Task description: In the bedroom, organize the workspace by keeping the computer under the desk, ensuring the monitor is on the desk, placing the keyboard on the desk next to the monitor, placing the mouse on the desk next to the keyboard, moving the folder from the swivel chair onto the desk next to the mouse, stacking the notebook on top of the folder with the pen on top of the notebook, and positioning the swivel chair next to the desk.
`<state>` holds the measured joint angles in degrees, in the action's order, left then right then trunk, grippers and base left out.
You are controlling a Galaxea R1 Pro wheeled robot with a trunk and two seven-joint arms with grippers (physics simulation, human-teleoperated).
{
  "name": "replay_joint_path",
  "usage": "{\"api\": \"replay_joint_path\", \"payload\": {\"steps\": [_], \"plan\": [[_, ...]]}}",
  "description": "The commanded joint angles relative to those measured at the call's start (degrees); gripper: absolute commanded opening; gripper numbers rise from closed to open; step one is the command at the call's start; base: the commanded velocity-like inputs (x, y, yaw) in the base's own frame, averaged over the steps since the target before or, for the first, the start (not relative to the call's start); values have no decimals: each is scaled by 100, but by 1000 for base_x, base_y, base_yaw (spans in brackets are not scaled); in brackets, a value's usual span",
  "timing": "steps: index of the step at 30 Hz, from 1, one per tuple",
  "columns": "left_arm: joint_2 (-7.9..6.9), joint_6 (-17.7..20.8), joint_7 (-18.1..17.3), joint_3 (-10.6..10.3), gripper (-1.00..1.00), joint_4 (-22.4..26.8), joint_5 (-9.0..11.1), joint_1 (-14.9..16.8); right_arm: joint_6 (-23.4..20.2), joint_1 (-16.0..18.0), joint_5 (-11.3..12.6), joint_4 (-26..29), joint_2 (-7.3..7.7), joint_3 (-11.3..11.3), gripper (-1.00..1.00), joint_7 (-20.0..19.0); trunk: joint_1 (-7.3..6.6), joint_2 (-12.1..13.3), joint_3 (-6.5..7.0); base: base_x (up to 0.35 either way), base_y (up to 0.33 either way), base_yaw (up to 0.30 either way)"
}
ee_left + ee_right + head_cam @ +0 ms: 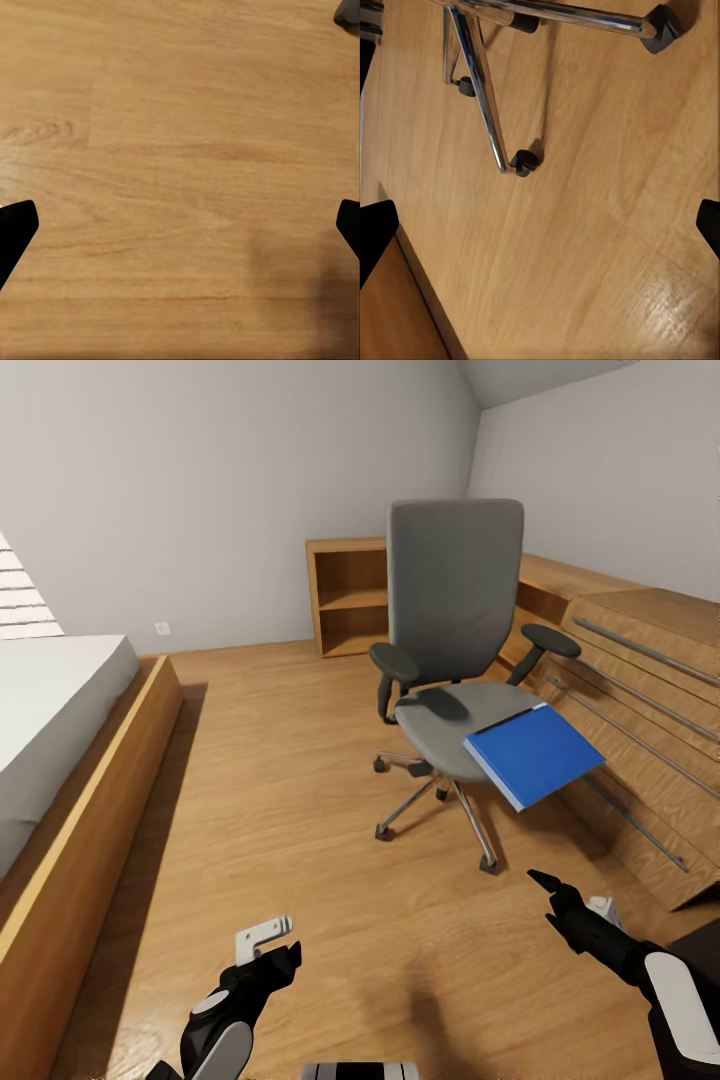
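A grey swivel chair stands in the middle of the wooden floor, facing me. On the front right of its seat lies a blue folder, partly hanging over the edge. My left gripper hangs low at the near left, open over bare floor, its fingertips far apart. My right gripper is low at the near right, in front of the chair and below the folder. It is open and empty, and its wrist view looks down on the chair's chrome base and a caster.
A bed on a wooden frame runs along the left. An open wooden shelf stands at the back wall. A long wooden unit with metal rails lines the right wall, close behind the chair. Its edge is near my right gripper.
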<state>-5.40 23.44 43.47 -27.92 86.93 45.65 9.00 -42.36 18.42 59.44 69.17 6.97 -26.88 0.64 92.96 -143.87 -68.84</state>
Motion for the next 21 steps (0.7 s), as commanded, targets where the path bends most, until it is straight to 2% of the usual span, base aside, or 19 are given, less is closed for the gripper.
{"api": "replay_joint_path", "payload": {"steps": [1,8,12,14,21], "plan": [[-5,11,44,-12,100,8,32,5,-32,4,17,2,-1,-10,100,7,-2,-2,-5,-50,0,0],[-5,11,45,-12,100,8,32,5,-37,4,25,4,1,-10,100,-51,-2,-2,-5,-21,0,0],[-5,11,45,-12,100,8,32,5,-42,-1,15,7,4,-10,100,-277,-2,-2,-5,-4,0,0],[-5,11,44,-12,100,8,34,5,-49,-35,7,10,14,-10,100,-574,-2,-2,-5,-1,0,0],[-5,11,47,-12,100,8,40,5,-53,-167,6,7,279,-8,100,-1770,-2,-2,-5,0,0,0]]}}
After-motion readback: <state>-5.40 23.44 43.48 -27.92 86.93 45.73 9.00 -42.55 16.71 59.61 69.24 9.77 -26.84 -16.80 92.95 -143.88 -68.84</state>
